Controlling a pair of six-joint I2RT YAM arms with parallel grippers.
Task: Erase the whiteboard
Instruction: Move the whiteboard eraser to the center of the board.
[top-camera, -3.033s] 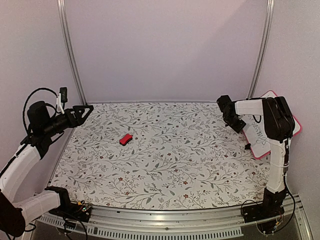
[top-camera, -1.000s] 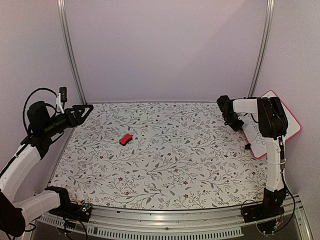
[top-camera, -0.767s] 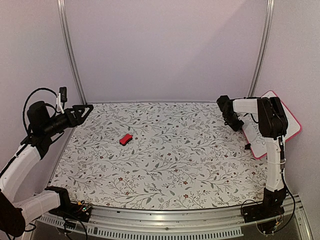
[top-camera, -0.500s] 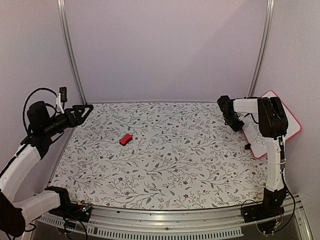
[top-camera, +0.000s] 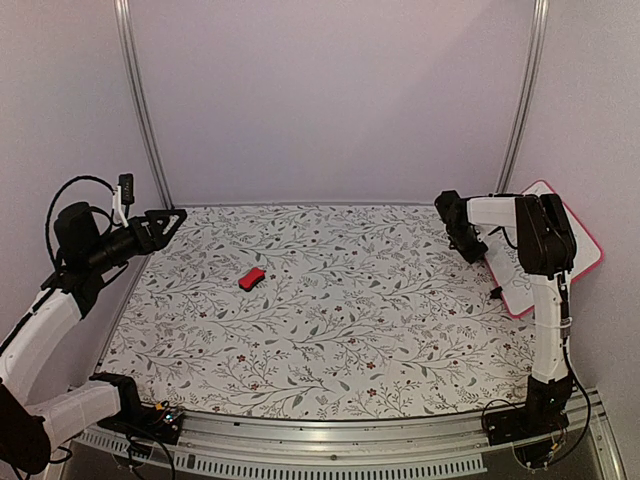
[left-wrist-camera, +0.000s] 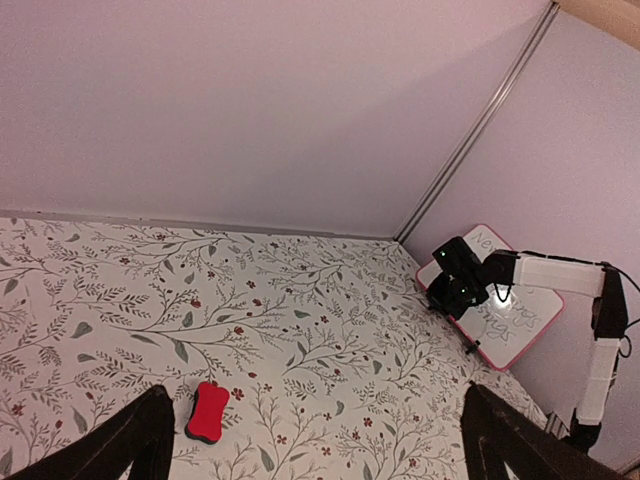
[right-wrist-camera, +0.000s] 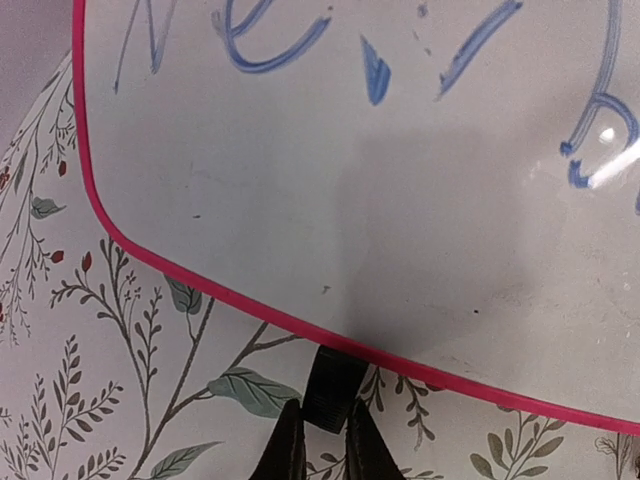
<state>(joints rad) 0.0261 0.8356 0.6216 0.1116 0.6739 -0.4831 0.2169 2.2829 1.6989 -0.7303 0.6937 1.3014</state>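
Walls (top-camera: 330, 100) of pale lilac close your desk (top-camera: 330, 340) in at the left, back and right. A left post (top-camera: 140, 110) and a right post (top-camera: 525, 100) of metal run up the back corners.

At the far left, your left tool (top-camera: 168, 222) hangs above the desk's left edge, well off the surface. Its jaws are spread wide and hold nothing. In its wrist view the two dark fingers (left-wrist-camera: 140, 445) sit at the bottom corners with floral cloth showing between them. A black cable (top-camera: 80, 178) loops over that arm.

Further right, the red eraser (top-camera: 251, 278) lies flat on the cloth in the left half of the desk. Nothing touches it, and it is well apart from both tools and from the board.

At the right edge, your right tool (right-wrist-camera: 323, 422) is down low, its jaws pinched shut on the black clip foot (right-wrist-camera: 333, 385) just under the pink rim. The whiteboard (right-wrist-camera: 350, 180) stands tilted, with its lower edge at the desk's right edge and its upper part leaning against the right wall. Blue handwriting (right-wrist-camera: 265, 40) covers its face.

In the top view your right arm (top-camera: 545, 235) crosses in front of the board and hides much of it from you.
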